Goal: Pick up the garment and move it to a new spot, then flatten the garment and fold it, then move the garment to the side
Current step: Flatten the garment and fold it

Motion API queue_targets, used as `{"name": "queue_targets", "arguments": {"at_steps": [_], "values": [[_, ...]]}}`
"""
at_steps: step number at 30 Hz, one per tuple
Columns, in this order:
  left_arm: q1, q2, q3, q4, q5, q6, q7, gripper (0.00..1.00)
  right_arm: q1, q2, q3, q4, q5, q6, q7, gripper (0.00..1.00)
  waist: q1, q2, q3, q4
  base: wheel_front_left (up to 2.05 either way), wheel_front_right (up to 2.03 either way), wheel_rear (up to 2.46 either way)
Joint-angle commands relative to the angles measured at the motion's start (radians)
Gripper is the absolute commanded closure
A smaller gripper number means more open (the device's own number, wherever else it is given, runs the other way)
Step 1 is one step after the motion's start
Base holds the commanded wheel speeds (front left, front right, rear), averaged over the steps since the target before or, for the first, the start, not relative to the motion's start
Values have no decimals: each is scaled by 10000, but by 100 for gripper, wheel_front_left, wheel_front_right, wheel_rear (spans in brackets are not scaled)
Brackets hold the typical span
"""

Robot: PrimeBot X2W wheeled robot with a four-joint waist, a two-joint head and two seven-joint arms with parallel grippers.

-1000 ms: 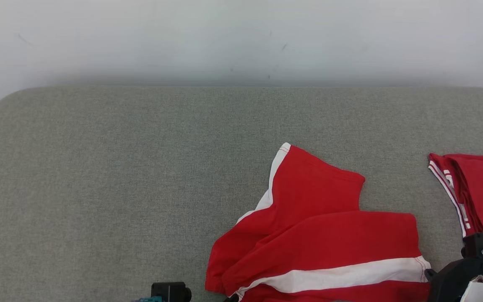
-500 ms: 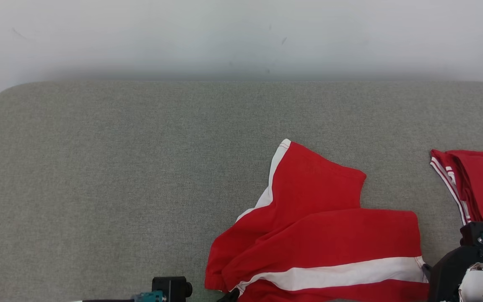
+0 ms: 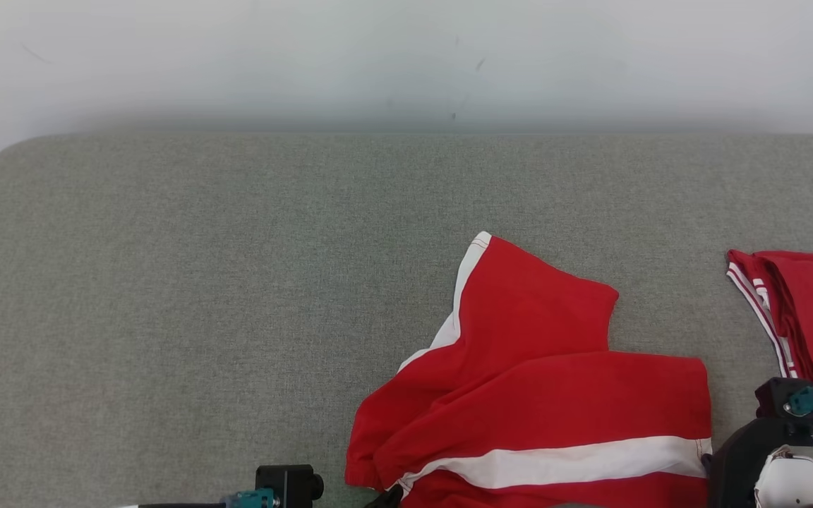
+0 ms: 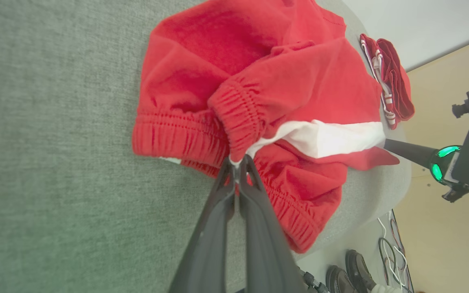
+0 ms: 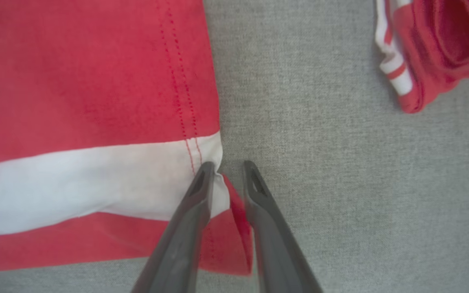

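Left claw (image 4: 237, 165) is clamped shut on the elastic waistband (image 4: 238, 118) of the garment (image 3: 540, 395), red shorts with a white stripe (one bunched fold of the band sits right at the fingertips). Right claw (image 5: 228, 169) has its fingers parted at the garment's opposite end, with a hem corner (image 5: 230, 219) lying loose between them. The garment lies rumpled on the grey surface (image 3: 202, 282). Beyond its hem, well apart, lies a folded red-and-white piece (image 3: 812, 310).

Grey fabric-covered table (image 3: 166, 282), white wall (image 3: 378, 56) behind, beige floor (image 4: 434, 252)
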Motion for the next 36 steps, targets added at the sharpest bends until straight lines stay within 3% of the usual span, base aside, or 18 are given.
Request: {"name": "queue_targets", "arguments": {"at_steps": [1,2,3,12,16,21,25,29,32,36], "values": [[-7,17,-17,-13,-19,-27,-7,100,27,54,62,92,-28,-23,54,78,0,0,0,3,0,0,0],[-4,13,-27,-15,-24,-31,0,100,29,49,79,109,-39,-23,44,95,0,0,-1,7,0,0,0],[0,10,-33,-17,-28,-33,5,100,30,31,104,109,-57,-23,5,100,0,0,-4,13,0,0,0],[-7,-39,230,-283,-91,-141,-494,100,-26,133,72,-553,292,-23,-784,100,0,0,-152,102,0,0,0],[12,-182,936,-1124,-779,-634,-1074,100,-169,335,-168,-1601,1191,-23,-1303,100,0,0,-309,134,0,0,0],[-302,171,1759,-2710,-1573,-869,-972,100,-409,462,-436,-3215,2422,-23,-1285,100,0,0,-372,4,0,0,0],[-757,567,2416,-3984,-2244,-729,-465,100,-855,516,-533,-4096,3080,-23,-1183,100,0,0,-205,-222,0,0,0],[-1784,798,2943,-4408,-2755,-387,197,100,-1792,587,-148,-3984,3350,-23,-1138,100,0,0,274,-554,0,0,0],[-3670,1029,3405,-3920,-2862,-49,897,100,-3723,352,766,-3236,2894,-11,-1316,100,0,0,1360,-947,0,0,0],[-5955,944,4045,-2911,-2807,231,999,100,-6249,467,1318,-2149,2590,-11,-2172,100,0,0,2605,-1212,0,0,0]]}}
